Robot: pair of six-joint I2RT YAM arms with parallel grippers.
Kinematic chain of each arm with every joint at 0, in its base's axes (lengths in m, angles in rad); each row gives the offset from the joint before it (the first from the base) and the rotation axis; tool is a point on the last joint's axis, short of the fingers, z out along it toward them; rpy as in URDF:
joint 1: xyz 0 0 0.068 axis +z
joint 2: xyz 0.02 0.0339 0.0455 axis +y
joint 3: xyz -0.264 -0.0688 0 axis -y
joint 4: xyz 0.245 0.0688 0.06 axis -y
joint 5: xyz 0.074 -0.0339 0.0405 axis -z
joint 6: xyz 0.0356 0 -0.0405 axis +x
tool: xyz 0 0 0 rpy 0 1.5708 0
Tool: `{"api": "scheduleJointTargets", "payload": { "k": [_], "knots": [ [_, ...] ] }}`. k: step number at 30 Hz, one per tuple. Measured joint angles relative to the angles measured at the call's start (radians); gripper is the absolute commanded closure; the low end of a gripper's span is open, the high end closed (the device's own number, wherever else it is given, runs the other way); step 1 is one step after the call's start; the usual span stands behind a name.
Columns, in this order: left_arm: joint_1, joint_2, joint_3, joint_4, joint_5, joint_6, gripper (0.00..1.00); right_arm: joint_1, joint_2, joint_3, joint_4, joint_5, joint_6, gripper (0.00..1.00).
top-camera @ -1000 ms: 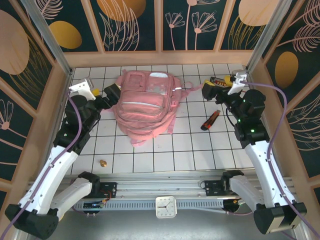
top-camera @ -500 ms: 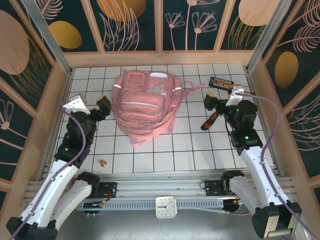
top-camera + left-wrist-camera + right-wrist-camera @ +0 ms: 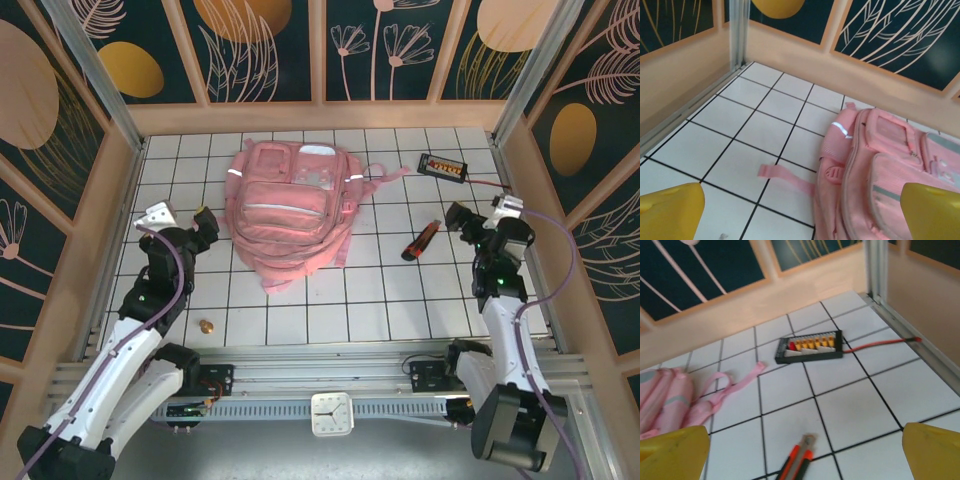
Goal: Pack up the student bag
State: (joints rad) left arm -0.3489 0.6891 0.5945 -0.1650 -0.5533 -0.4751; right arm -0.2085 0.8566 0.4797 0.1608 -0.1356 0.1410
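A: How does the student bag (image 3: 292, 205) look?

B: Pale pink fabric, and the biggest thing on the white tiled bench (image 3: 400, 300). It lies flat with its front up. A white reflective strip runs down each side, a larger front pocket sits on its lower half, and a glossy pocket is at the end towards the back wall. Pink straps trail out to its right, and one loose strap lies on the tiles at its left.

A: Is anything in it?

B: I can't tell. The front pockets lie flat and their contents can't be made out.

A: What lies around the bag?

B: A utility knife (image 3: 421, 240) with an orange and black body lies on the tiles to its right, apart from it. A black board (image 3: 443, 166) with a row of orange connectors and a red wire sits further right, nearer the back wall. A small brass-coloured piece (image 3: 206, 326) lies on the near side, to the bag's left.

A: And the arms?

B: The left gripper (image 3: 200, 222) hangs just beside the bag's left edge with its yellow fingers (image 3: 670, 210) spread wide, holding nothing. The right gripper (image 3: 462, 218) is well to the bag's right, beyond the knife, also spread wide and empty
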Motion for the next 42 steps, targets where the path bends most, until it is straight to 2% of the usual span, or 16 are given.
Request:
{"api": "scheduleJointTargets", "payload": {
  "k": [5,11,18,22,33,42],
  "knots": [
    [0.003,-0.034,-0.074,-0.002,-0.040,0.000,0.01,-0.031,0.104,-0.077,0.132,-0.041,0.007,0.01],
    [0.023,-0.014,-0.130,0.020,-0.064,0.000,0.01,-0.029,0.367,-0.098,0.370,-0.085,0.017,0.01],
    [0.077,0.046,-0.186,0.165,-0.088,0.034,0.01,-0.003,0.593,-0.087,0.565,-0.118,-0.006,0.01],
    [0.132,0.154,-0.212,0.304,-0.085,0.075,0.01,0.008,0.638,-0.077,0.639,-0.129,-0.006,0.01],
    [0.232,0.594,-0.236,0.691,-0.026,0.213,0.01,0.046,0.694,-0.064,0.729,-0.136,-0.032,0.01],
    [0.279,0.747,-0.185,0.846,0.079,0.300,0.01,0.067,0.714,-0.035,0.729,-0.137,-0.059,0.01]
  ]
}}
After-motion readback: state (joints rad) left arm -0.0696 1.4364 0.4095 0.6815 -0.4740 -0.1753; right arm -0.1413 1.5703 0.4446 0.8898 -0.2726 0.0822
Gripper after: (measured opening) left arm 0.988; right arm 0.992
